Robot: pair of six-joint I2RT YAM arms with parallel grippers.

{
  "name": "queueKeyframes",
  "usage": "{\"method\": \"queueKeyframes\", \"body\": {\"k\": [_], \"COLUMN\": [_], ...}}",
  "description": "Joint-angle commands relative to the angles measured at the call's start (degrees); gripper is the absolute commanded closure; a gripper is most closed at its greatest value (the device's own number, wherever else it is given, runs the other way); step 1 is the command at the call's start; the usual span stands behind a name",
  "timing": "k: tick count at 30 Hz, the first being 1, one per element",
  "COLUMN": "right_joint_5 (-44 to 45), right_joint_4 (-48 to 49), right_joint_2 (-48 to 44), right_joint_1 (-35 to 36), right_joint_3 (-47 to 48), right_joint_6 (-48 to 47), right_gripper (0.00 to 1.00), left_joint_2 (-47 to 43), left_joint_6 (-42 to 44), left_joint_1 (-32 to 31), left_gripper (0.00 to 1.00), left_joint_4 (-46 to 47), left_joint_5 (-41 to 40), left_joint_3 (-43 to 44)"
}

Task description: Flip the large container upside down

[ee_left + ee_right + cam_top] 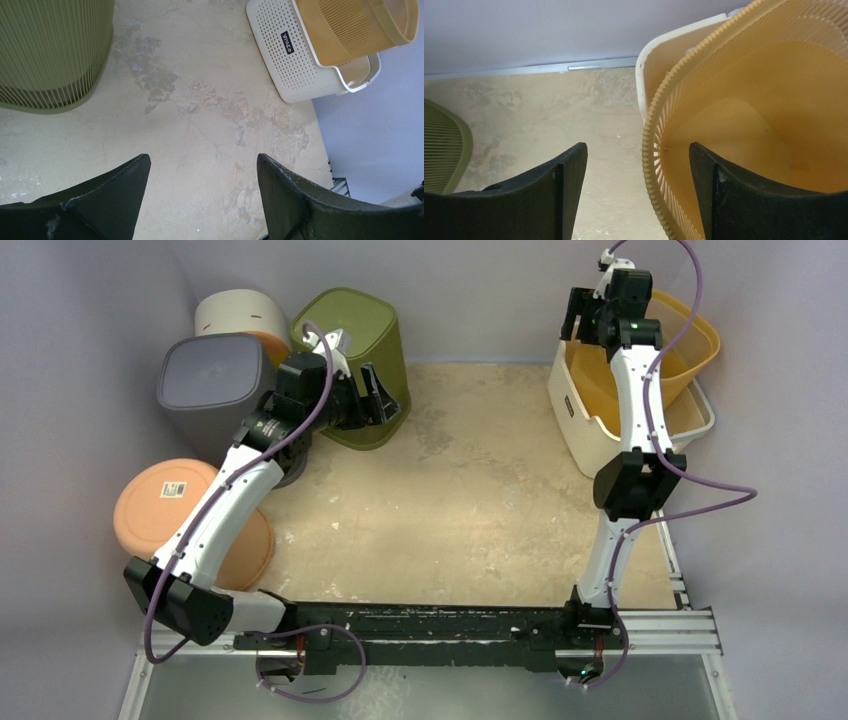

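Note:
A yellow slatted basket (690, 340) sits tilted, mouth up, inside a white perforated basket (585, 430) at the back right. My right gripper (588, 322) is open at the yellow basket's left rim. In the right wrist view the ribbed rim (651, 150) runs between the fingers: one finger is inside the basket (749, 100), the other outside over the table, and the gripper (638, 165) does not touch the rim. My left gripper (385, 400) is open and empty beside an upside-down green ribbed bin (355, 330); it (203, 165) hangs over bare table.
An upside-down grey bin (212, 375), a beige cylinder (240, 312) and an inverted orange bowl (170, 500) stand at the left. The green bin (50, 50) is at the left wrist view's upper left. Purple walls enclose the table; a rail (480, 625) runs along the front.

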Motion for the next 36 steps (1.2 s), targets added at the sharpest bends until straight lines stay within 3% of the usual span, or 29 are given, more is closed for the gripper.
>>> {"method": "queueKeyframes", "body": {"k": [1, 9, 15, 20, 25, 36], "right_joint_5": [3.0, 4.9, 5.8, 6.2, 7.8, 7.0], "right_joint_4": [0.5, 1.0, 1.5, 2.5, 5.2, 4.8], "right_joint_2": [-0.4, 0.0, -0.4, -1.0, -3.8, -7.6], "right_joint_1": [-0.3, -0.4, -0.4, -0.4, -0.4, -0.4], "right_joint_3": [-0.8, -1.0, -1.5, -1.4, -3.6, 1.9], "right_joint_6": [-2.6, -3.3, -3.3, -3.0, -4.0, -3.9], "right_gripper": [0.26, 0.48, 0.52, 0.82, 1.00, 1.00], "left_joint_2": [0.4, 0.9, 0.7, 0.8, 0.8, 1.0], "left_joint_6": [-1.3, -1.4, -1.3, -1.1, -0.7, 0.2], "left_joint_1": [-0.2, -0.2, -0.2, -0.2, -0.2, -0.2], "left_gripper": [0.24, 0.25, 0.25, 0.25, 0.25, 0.25], "left_joint_4": [2.3, 1.2, 0.8, 0.9, 0.9, 1.0], "left_joint_5": [0.6, -0.1, -0.3, -0.3, 0.5, 1.7], "left_joint_3": [0.3, 1.8, 1.8, 1.6, 1.5, 2.7]}}
